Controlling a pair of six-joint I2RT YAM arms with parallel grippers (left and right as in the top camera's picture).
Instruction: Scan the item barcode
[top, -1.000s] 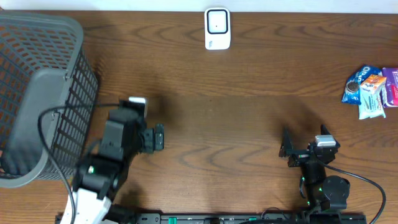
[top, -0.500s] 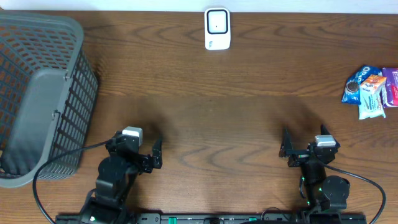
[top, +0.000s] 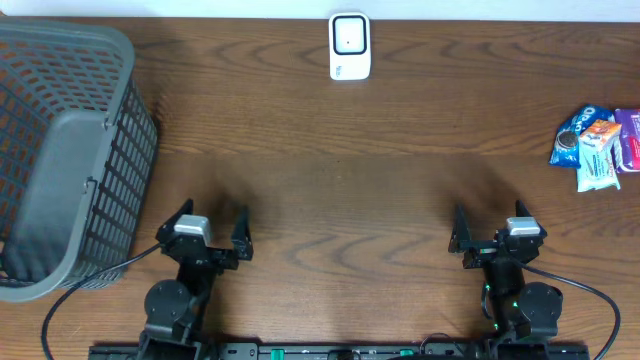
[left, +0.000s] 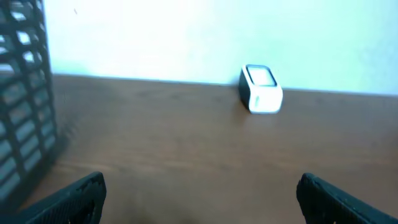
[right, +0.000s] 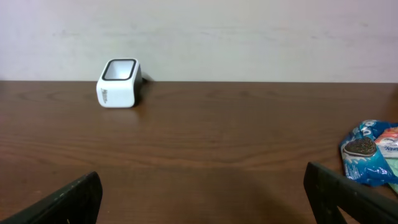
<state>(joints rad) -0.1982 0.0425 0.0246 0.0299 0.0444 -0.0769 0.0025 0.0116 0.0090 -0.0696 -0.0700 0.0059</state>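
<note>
Standing wide and empty near the brown wooden table's (top: 400, 180) front edge, left gripper (top: 215, 212) and right gripper (top: 488, 213) face the white box-shaped scanner (top: 350, 45), its long axis front-to-back; colourful snack packets (top: 595, 148) lie far right, cropped, orientation unclear.

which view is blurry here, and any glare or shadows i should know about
Left wrist: soft all over, the white scanner and basket fuzzy-edged, the wall washed out to a pale blue. Right wrist: sharper, table grain clear, snack packets cut off by the frame edge. Overhead: sharp and evenly lit, two faint shadows across the lower middle; no hard glare.
</note>
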